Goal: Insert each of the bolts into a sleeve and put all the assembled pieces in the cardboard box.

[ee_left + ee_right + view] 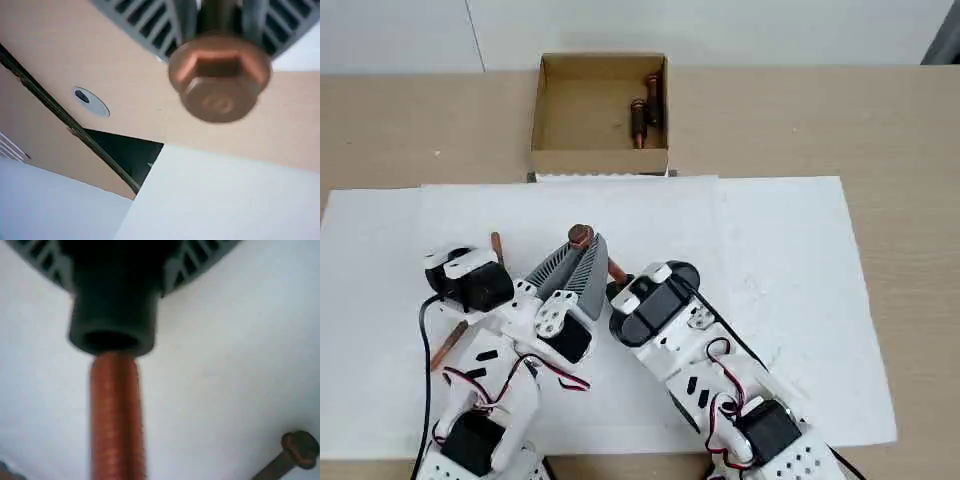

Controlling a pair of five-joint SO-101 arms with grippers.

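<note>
high view: the left gripper (582,250) is clamped on a copper bolt (580,237), with the hex head poking out just past its fingertips. the shank runs across to the right gripper (623,285), which sits just beside the left one, nearly tip to tip. both hang over the white sheet (770,290) on the table (900,120). two loose bolts (497,246) lie on the sheet, one just beside the left arm's wrist and the other further back along that same arm. the cardboard box (600,160) is well ahead of both grippers, with assembled pieces (644,110) lying against one side wall.

left wrist view: the grey fingers (140,20) are closed tight on either side of the shank right behind the head, and the flanged head sticks out toward the camera.

right wrist view: this gripper is closed around a black sleeve (112,320), whose open end sticks out beyond the fingers (35,255). the bolt's threaded end lines up with that opening and meets it. it's pretty blurry, so i can't say how far in it is, if at all. a loose bolt's head lies on the sheet off to one side, apart from the sleeve.
</note>
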